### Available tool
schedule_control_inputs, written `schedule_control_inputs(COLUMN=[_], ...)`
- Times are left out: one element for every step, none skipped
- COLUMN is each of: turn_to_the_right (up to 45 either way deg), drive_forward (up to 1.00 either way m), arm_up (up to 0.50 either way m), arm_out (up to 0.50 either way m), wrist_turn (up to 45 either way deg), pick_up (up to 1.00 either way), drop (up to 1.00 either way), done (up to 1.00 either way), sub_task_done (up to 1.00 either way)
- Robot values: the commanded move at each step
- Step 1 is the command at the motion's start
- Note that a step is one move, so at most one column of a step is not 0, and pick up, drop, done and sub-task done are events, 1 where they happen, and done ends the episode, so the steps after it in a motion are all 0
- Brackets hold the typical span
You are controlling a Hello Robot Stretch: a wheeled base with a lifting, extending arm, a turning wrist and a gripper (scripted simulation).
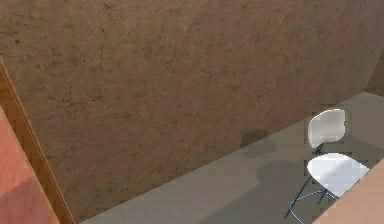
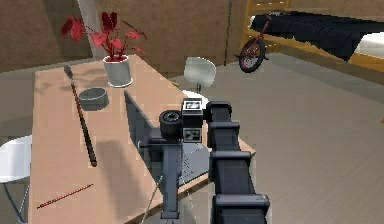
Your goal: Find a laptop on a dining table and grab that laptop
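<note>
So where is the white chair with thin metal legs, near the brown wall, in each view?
Forward view: the white chair with thin metal legs, at the right, before the brown wall.
Arm side view: probably the same chair, cut by the left edge.
Shared landmark: the light wooden dining table; its corner seems to show at the forward view's bottom right.
</note>
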Motion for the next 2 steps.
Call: schedule_control_inputs(turn_to_the_right=[0.0,0.0], drive_forward=[0.0,0.0], arm_up=[0.0,0.0], arm_out=[0.0,0.0], wrist_turn=[45.0,45.0], pick_up=[0.0,0.0], drop=[0.0,0.0], done=[0.0,0.0], sub_task_done=[0.0,0.0])
